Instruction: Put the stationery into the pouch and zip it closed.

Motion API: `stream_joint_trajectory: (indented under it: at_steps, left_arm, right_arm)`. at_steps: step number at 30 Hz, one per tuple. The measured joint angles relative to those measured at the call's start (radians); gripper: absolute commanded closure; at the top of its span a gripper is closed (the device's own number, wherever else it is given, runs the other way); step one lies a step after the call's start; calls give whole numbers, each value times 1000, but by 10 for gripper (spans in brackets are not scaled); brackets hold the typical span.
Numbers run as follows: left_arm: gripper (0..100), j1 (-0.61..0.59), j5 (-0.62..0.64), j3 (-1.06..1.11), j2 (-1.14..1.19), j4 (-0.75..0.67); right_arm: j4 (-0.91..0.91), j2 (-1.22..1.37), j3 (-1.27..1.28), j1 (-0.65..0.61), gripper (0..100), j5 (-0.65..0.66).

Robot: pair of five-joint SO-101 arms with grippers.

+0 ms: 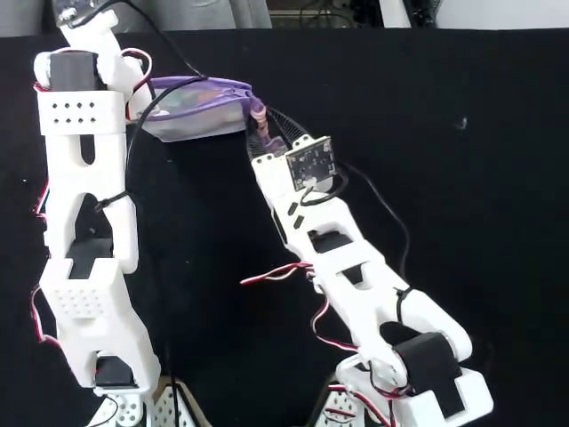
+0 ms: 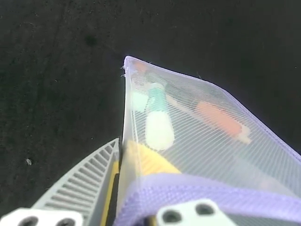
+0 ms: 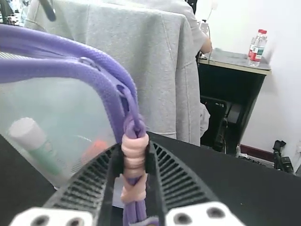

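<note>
A clear mesh pouch point(image 1: 191, 108) with purple zip trim hangs above the black table at the back, between the two arms. Through its wall I see a white and green glue stick point(image 2: 157, 123) and an orange pen point(image 2: 221, 120). My left gripper point(image 1: 140, 89) is shut on the pouch's left end point(image 2: 141, 188). My right gripper point(image 1: 260, 124) is shut on the pink and purple zip pull cord point(image 3: 134, 155) at the pouch's right end point(image 3: 70, 75). The zip looks drawn nearly to that end.
The black table point(image 1: 462, 178) lies open to the right of the arms. Red and white cables point(image 1: 280, 271) trail near the right arm's base. A person in a grey top point(image 3: 141, 56) sits beyond the table's far edge.
</note>
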Motion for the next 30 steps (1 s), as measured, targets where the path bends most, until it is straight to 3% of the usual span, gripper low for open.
stream_joint_trajectory:
  at_steps: [3, 11, 21, 25, 30]
  left_arm:
    - [804, 0, -6, 0, -2, 0]
    - [804, -20, -14, -72, 0, 0]
    - [808, -15, -18, -474, 0, 0]
    - [809, 32, -123, -632, 0, 0]
    - [809, 54, -150, -674, -17, 0]
  right_arm:
    - [0, 0, 0, 3, 988, 0]
    - [0, 0, 0, 9, 988, 0]
    - [18, 0, -2, 40, 988, 2]
    - [84, 2, -49, 46, 988, 2]
    - [161, 2, -106, 44, 988, 2]
